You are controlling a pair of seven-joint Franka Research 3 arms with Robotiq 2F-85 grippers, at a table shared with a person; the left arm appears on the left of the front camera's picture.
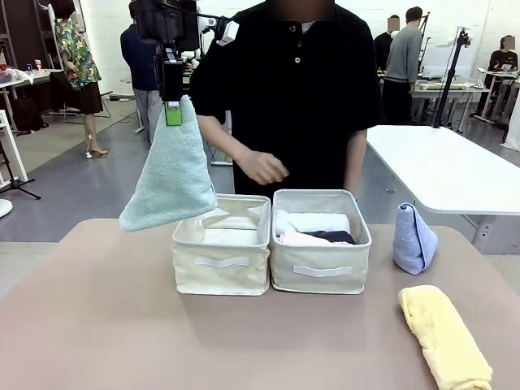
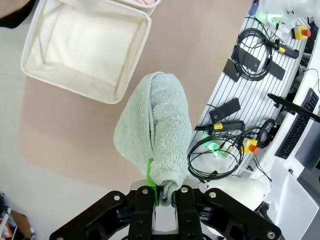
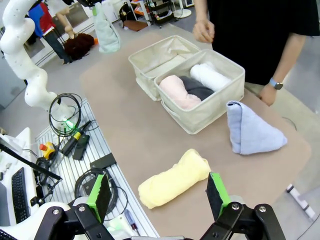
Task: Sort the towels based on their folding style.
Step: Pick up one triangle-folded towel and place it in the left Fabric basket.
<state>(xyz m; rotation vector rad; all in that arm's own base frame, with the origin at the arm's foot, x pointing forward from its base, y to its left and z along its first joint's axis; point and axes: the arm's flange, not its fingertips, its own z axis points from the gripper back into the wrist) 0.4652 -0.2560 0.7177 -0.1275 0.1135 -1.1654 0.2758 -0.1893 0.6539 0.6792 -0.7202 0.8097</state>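
**Front view.** The left claw (image 1: 173,112) is high over the left side of the table (image 1: 89,325), clamped on the tip of the green cone towel (image 1: 169,175). The towel hangs point-up, well clear of the surface. Gripping it by the tip likely keeps the fold from opening. It hangs above and just left of the left bin (image 1: 221,275), whose bare floor shows; I judge this the bin for cones. The right bin (image 1: 321,276) touches the left one and holds rolls. The blue cone towel (image 1: 413,238) stands on the table right of the bins. The yellow roll (image 1: 444,335) lies nearer the robot. The person's hand (image 1: 260,167) hovers behind the bins, touching nothing.

**Left wrist view.** The left claw (image 2: 164,194) has its fingers together on the pinched tip of the green cone towel (image 2: 155,125). The left bin (image 2: 70,84) sits off to the upper left, not directly beneath. A sideways shift seems needed before release.

**Right wrist view.** The right claw (image 3: 158,192) has its jaws wide apart and holds nothing. It is held back from the yellow roll (image 3: 175,176), probably its next pick. The pink roll (image 3: 175,90), grey roll (image 3: 196,88) and white roll (image 3: 210,75) lie side by side in the right bin (image 3: 210,112). The blue cone towel (image 3: 252,132) sits just beside that bin.
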